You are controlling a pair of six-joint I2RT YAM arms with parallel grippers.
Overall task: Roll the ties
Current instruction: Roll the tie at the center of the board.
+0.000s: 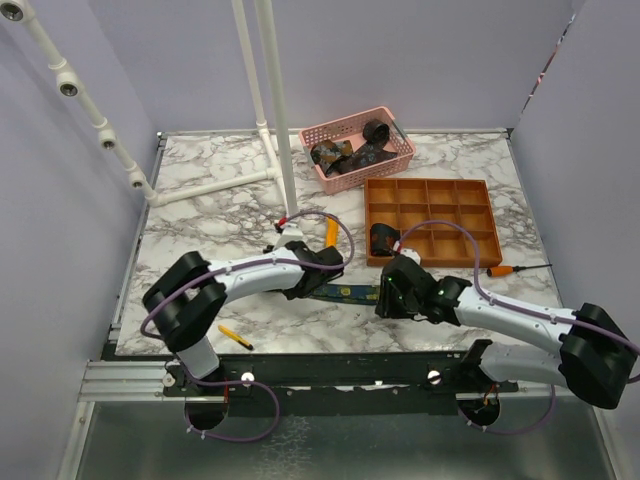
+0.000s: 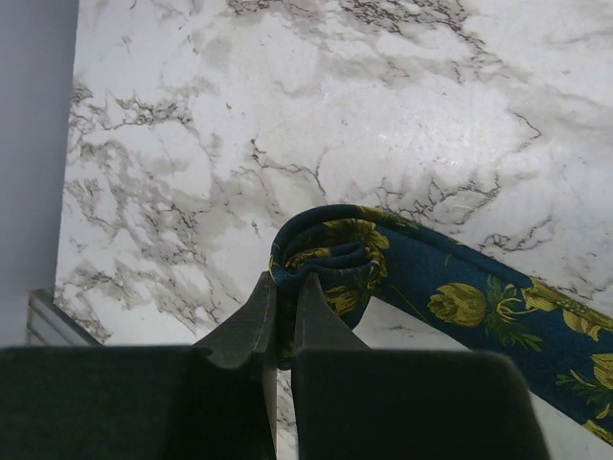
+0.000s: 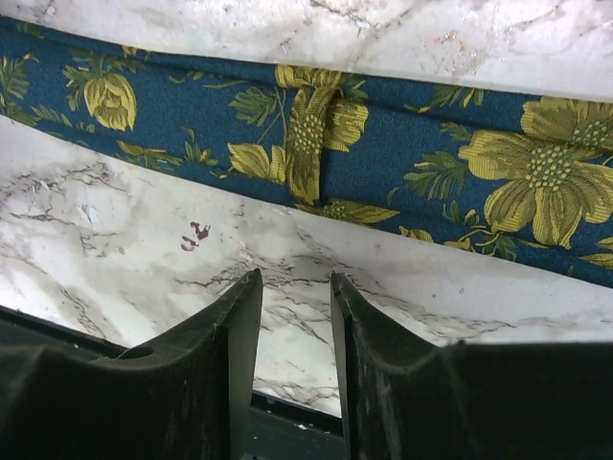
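Observation:
A navy tie with yellow-green flowers (image 1: 350, 293) lies flat on the marble table between my two arms. My left gripper (image 2: 284, 280) is shut on its narrow end, which is wound into a small coil (image 2: 330, 257); the rest of the tie runs off to the right (image 2: 498, 321). My right gripper (image 3: 295, 280) is open and empty just above the table, close beside the flat tie (image 3: 383, 153), not touching it. A rolled dark tie (image 1: 383, 240) sits in the orange tray. More ties (image 1: 350, 152) lie in the pink basket.
An orange compartment tray (image 1: 470, 190) stands at mid right and a pink basket (image 1: 322, 130) behind it. A white pipe frame (image 1: 280, 120) stands at the back left. A yellow utility knife (image 1: 235, 337) lies near the front edge; an orange tool (image 1: 331, 232) lies behind the left gripper.

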